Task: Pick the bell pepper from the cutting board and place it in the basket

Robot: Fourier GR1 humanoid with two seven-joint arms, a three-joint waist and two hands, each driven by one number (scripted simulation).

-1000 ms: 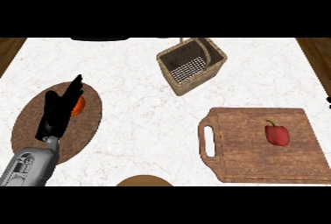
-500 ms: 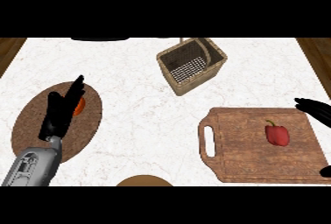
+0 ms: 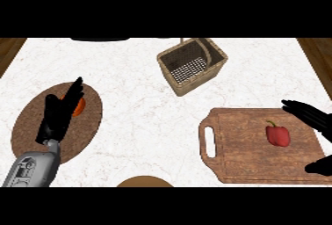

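White marble table (image 3: 142, 118) is filling your head view: the bell pepper (image 3: 278, 135) is lying on the cutting board (image 3: 246, 165), untouched. Your right robot hand (image 3: 310, 115) is reaching in, fingers spread wide; close around it next, then carry to the basket (image 3: 192, 66). Your left robot hand (image 3: 59, 115) is resting open.

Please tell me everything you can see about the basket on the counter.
The basket is a woven, tan, wicker-looking container with a square opening and a grid-patterned bottom visible inside. It appears empty. A thin curved handle arches over one side. It stands on the white marble counter near the far edge, turned at an angle, apart from the wooden cutting board. Neither hand touches it.
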